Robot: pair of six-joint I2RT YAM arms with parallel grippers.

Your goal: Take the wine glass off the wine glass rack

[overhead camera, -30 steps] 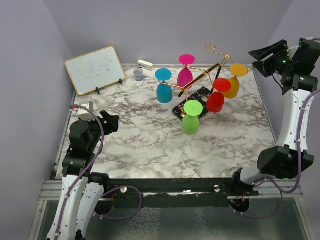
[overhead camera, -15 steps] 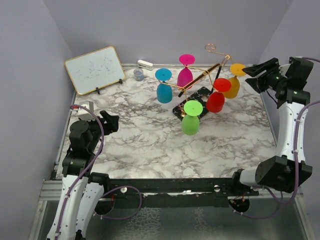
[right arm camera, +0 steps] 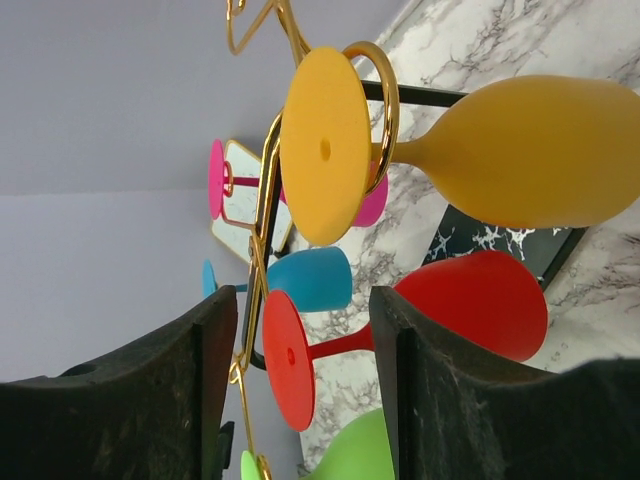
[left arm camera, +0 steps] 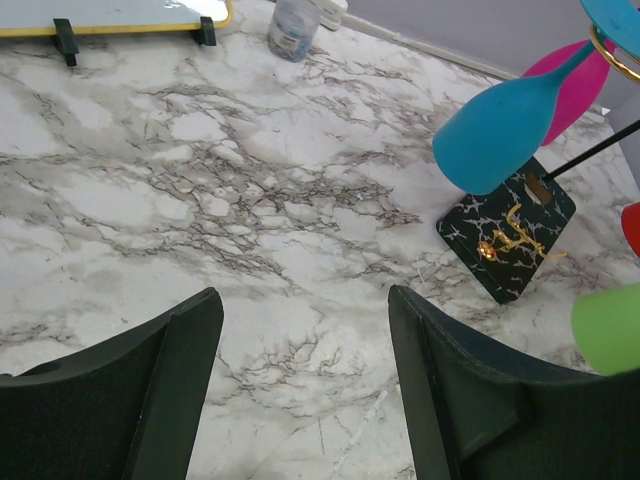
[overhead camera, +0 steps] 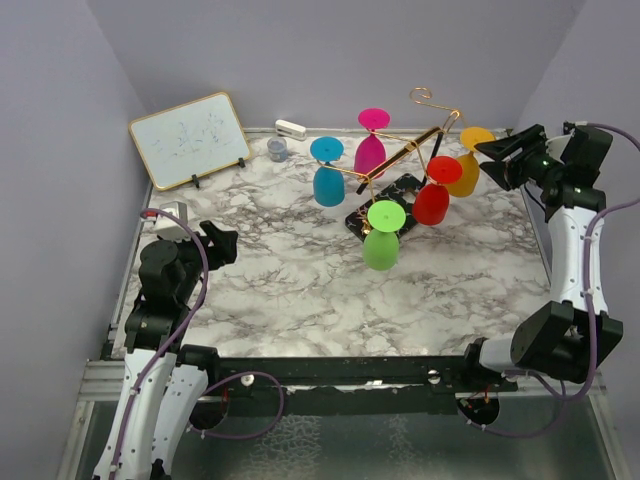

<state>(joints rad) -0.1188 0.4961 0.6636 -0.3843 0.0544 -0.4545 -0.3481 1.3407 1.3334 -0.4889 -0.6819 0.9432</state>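
- While the right gripper [overhead camera: 492,150] hangs with its fingers spread just right of the yellow glass [overhead camera: 465,172], line them up on its stem below the foot.
- That glass hangs upside down from the far-right hook of the rack [overhead camera: 410,150], near the red glass [overhead camera: 432,203]; pinch gently, then slide outward along the wire, I judge.
- The left gripper [overhead camera: 222,243] rests spread at the near left.

The gold wire rack [overhead camera: 405,155] stands on its black base just ahead of the right claw [overhead camera: 490,157]. The yellow wine glass [overhead camera: 466,172] hangs bowl-down, its foot hooked in the nearest loop, closest to the claw's parted fingers.
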